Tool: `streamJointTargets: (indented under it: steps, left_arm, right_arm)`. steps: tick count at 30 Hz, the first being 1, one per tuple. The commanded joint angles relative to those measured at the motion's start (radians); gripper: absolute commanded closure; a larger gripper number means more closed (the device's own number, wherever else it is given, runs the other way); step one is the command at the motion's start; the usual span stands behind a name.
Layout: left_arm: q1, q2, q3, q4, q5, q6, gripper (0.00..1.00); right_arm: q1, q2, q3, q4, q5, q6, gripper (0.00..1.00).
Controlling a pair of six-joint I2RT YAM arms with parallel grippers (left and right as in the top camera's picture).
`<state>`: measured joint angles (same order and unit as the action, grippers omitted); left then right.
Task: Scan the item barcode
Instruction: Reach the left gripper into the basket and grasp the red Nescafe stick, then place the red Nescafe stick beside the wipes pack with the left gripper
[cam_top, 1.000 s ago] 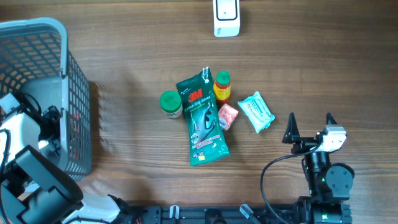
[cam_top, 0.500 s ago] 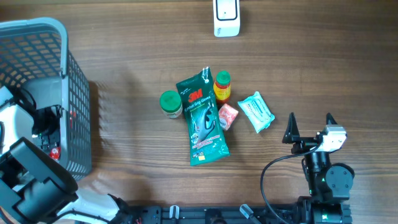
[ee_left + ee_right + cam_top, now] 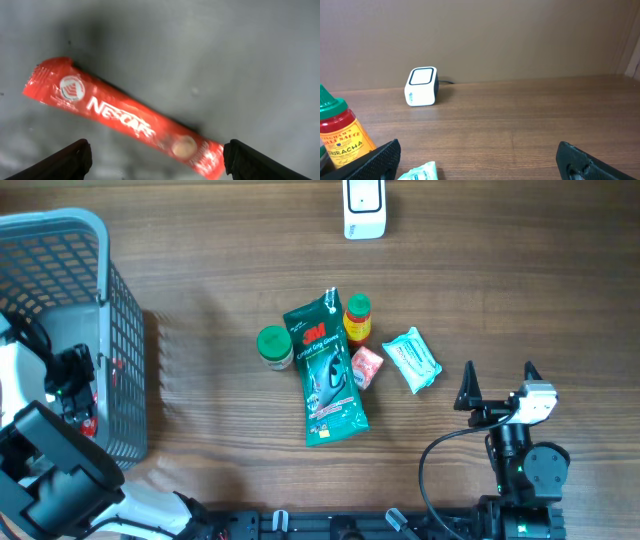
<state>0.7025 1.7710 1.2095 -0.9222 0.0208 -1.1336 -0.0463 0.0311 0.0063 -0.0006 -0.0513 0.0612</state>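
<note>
A red Nescafe sachet (image 3: 125,117) lies flat and slanted on the grey floor of the basket (image 3: 60,230). My left gripper (image 3: 157,161) hangs over it, open, one finger on either side of its lower end and nothing held. In the overhead view the left arm (image 3: 45,380) reaches into the basket at the far left. The white barcode scanner (image 3: 364,208) stands at the table's far edge, and shows again as the scanner (image 3: 422,86) in the right wrist view. My right gripper (image 3: 498,375) rests open and empty at the front right.
Mid-table lie a green 3M pack (image 3: 325,370), a green-lidded jar (image 3: 274,346), a sriracha bottle (image 3: 357,318), a pink packet (image 3: 366,366) and a teal wipes packet (image 3: 412,360). The basket's mesh wall (image 3: 125,360) stands between the left arm and these.
The left arm has shifted a little inside the basket. The right arm and the items on the table have not moved.
</note>
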Motion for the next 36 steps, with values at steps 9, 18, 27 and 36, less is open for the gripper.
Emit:
streamJointTargets:
  steps: [9, 18, 27, 36]
  left_arm:
    - [0.003, 0.01, -0.232, 0.217, -0.055, -0.087, 0.25]
    - [0.026, -0.037, -0.205, 0.222, -0.014, -0.023, 0.96]
    - [0.037, -0.265, 0.248, -0.098, 0.035, 0.058, 0.96]
    - [-0.075, -0.602, 0.394, -0.271, 0.2, 0.116, 0.96]
  right_arm:
    - [0.004, -0.002, -0.001, 0.003, 0.006, -0.009, 0.0]
    - [0.004, -0.002, -0.001, 0.003, 0.006, -0.009, 0.0]
    - [0.004, -0.002, -0.001, 0.003, 0.006, -0.009, 0.0]
    - [0.004, -0.002, -0.001, 0.003, 0.006, -0.008, 0.0]
